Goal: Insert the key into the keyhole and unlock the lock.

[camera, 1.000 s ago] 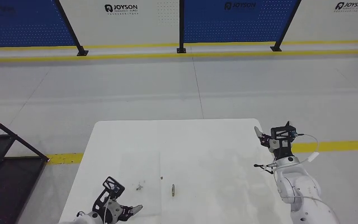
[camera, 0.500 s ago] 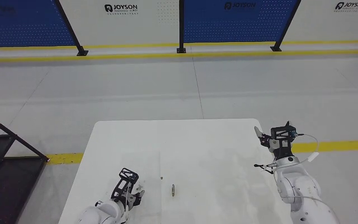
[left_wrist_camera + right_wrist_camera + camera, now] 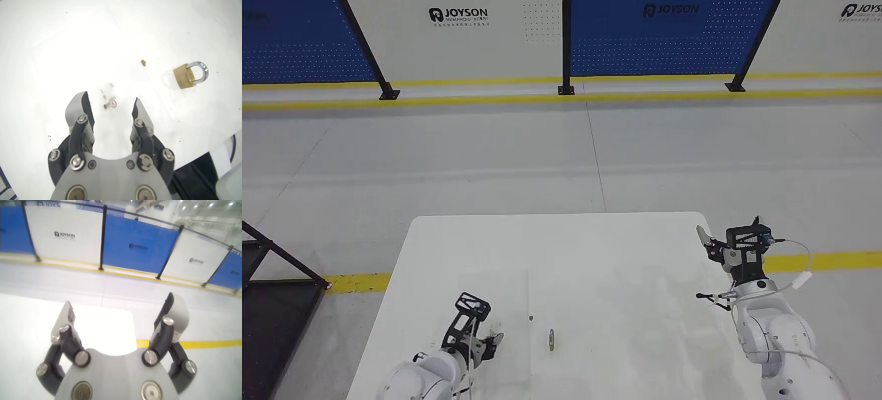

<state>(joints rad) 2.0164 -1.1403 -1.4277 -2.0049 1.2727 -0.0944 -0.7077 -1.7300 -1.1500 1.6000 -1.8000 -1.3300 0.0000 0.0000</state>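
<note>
A white table (image 3: 622, 260) sat lower centre bearing a small brown chip (image 3: 143, 62), while blue-and-white fence panels (image 3: 662, 35) and a yellow floor line (image 3: 492, 100) crossed the top.

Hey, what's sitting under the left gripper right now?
The small silver key lies flat on the white table below the open left gripper, untouched, with a few tiny specks beside it. The table patch beneath the gripper's palm is covered by its body.
</note>
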